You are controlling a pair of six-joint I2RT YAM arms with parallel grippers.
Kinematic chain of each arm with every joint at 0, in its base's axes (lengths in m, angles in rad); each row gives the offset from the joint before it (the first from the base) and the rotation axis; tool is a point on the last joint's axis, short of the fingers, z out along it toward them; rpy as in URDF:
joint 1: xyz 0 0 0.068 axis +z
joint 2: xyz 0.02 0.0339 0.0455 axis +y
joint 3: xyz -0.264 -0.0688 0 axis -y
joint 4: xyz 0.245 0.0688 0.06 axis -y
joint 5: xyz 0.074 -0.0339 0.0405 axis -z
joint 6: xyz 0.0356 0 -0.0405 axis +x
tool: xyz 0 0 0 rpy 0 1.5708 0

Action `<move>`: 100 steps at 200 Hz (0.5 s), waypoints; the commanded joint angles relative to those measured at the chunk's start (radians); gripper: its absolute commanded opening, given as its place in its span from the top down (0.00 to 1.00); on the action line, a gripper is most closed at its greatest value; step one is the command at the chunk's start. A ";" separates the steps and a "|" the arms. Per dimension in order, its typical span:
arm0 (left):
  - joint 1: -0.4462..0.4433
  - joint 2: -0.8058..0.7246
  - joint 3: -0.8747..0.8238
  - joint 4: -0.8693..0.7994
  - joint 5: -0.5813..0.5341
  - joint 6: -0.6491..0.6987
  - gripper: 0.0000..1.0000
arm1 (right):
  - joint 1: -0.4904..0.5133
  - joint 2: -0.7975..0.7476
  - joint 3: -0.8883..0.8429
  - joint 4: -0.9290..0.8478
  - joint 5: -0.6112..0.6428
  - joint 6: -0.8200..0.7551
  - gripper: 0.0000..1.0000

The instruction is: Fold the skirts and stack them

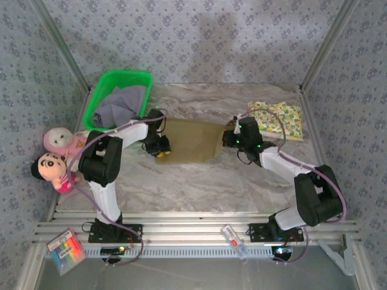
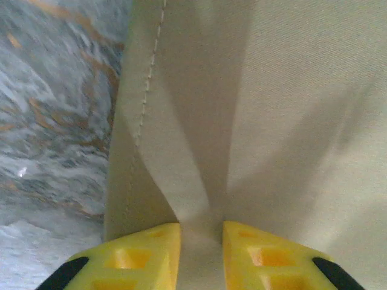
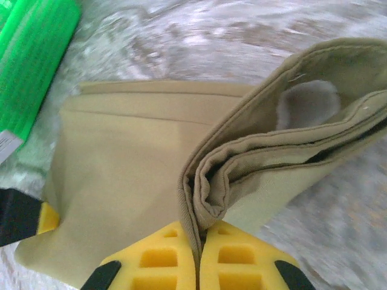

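Right wrist: right gripper [image 3: 198, 232] clamped olive skirt [image 3: 121, 181] by 3 o'clock edge, mid-table. Left gripper [image 2: 201, 232] at 9 o'clock edge, jaws slightly apart astride cloth ridge, hold unclear; slack there could have skewed fold.

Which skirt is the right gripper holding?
The plain khaki skirt mid-table, clamped in the right gripper; the floral skirt lies apart, the grey skirt is in the green basket.
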 commanded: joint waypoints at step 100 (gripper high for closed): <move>0.059 -0.007 -0.072 0.096 0.063 -0.014 0.76 | 0.297 0.551 0.565 -0.096 -0.179 -0.128 1.00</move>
